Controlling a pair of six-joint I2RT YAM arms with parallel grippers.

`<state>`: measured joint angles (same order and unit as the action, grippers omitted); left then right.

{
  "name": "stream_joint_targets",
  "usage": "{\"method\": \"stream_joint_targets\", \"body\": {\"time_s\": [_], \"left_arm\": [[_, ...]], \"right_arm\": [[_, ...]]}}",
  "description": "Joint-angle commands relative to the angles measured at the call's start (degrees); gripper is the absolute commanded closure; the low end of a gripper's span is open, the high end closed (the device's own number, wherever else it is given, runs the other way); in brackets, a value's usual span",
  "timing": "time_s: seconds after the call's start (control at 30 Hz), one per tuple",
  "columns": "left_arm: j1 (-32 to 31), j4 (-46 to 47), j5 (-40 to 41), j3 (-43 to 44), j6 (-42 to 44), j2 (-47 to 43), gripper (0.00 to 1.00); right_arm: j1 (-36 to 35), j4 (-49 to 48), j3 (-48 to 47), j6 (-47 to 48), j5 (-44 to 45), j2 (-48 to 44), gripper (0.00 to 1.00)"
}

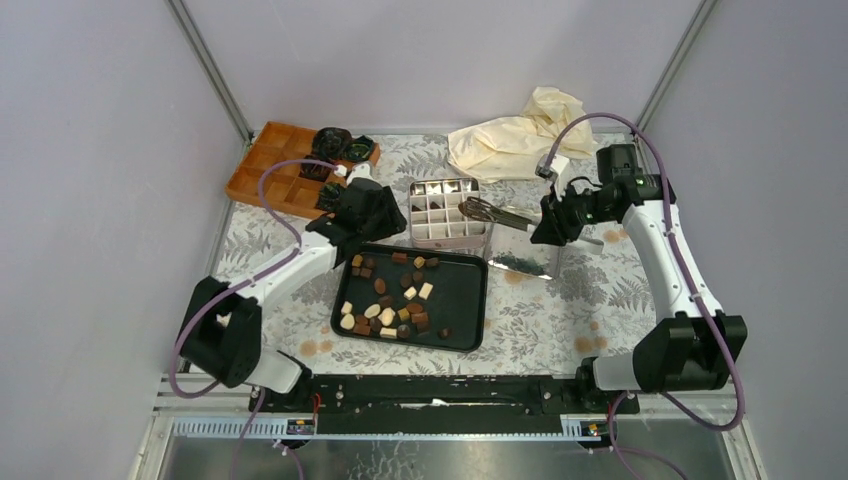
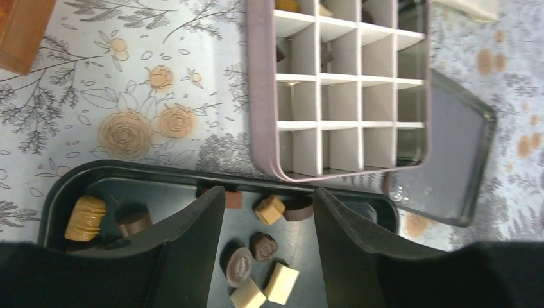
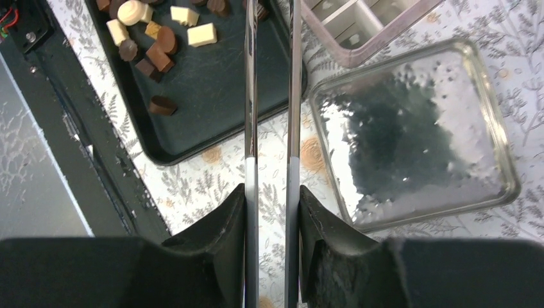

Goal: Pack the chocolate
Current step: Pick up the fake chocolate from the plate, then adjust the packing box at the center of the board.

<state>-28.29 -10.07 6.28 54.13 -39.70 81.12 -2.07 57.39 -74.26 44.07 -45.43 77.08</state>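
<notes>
chocolate (image 1: 398, 302) mostly loose in black tray (image 1: 465, 300) on floral tablecloth (image 1: 560, 320), lilac walls (image 1: 90, 150) around. we see few pieces in gridded tin (image 2: 260, 96), lid (image 3: 417, 128) beside. left gripper (image 2: 269, 196) agape above tray; right gripper (image 3: 272, 192) clamps metal tongs (image 3: 251, 96).

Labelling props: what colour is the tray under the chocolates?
Black; the tray shows best from the top view.

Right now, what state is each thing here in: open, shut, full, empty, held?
Left gripper: open, holding nothing, over the chocolates.
Right gripper: shut on the tongs.
Divided box: open, mostly empty, with a few pieces in it.
Lid: off, flat on the table.
Black tray: holds many loose chocolates.
</notes>
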Motion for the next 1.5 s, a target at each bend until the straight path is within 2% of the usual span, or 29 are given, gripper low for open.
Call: {"method": "stream_joint_targets", "body": {"time_s": [0.0,0.27,0.47,0.63,0.9,1.03,1.23,1.47], "left_arm": [[1.79,-1.36,1.01,4.98,3.66,4.67,0.41],[2.95,0.53,-3.57,12.36,7.49,14.05,0.45],[3.24,0.82,-2.85,16.68,9.31,20.62,0.48],[3.33,-2.16,-1.38,23.81,10.77,27.44,0.55],[3.33,-6.28,0.64,28.72,10.35,32.6,0.69],[3.2,-7.07,1.66,27.41,10.58,31.61,0.68],[2.9,-5.71,-0.43,25.18,10.82,28.92,0.62],[2.89,-5.37,-0.92,23.88,10.39,29.49,0.62]], "right_arm": [[0.17,-3.99,-5.04,-2.16,-0.05,3.83,1.0],[0.21,-10.23,-6.01,-3.21,1.8,10.53,1.0],[0.18,-8.9,-10.34,-3.19,-0.9,15.1,1.0],[0.21,-9.75,-9.54,-3.51,-1.5,15.56,1.0],[0.2,-11.18,-7.75,-4.29,-1.51,15.23,1.0],[0.18,-10.65,-8.89,-4.49,-1.85,16.35,1.0],[0.17,-10.06,-9.81,-4.62,-1.99,17.3,1.0],[0.12,-10.05,-9.85,-5.12,-1.44,17.7,1.0]]}}
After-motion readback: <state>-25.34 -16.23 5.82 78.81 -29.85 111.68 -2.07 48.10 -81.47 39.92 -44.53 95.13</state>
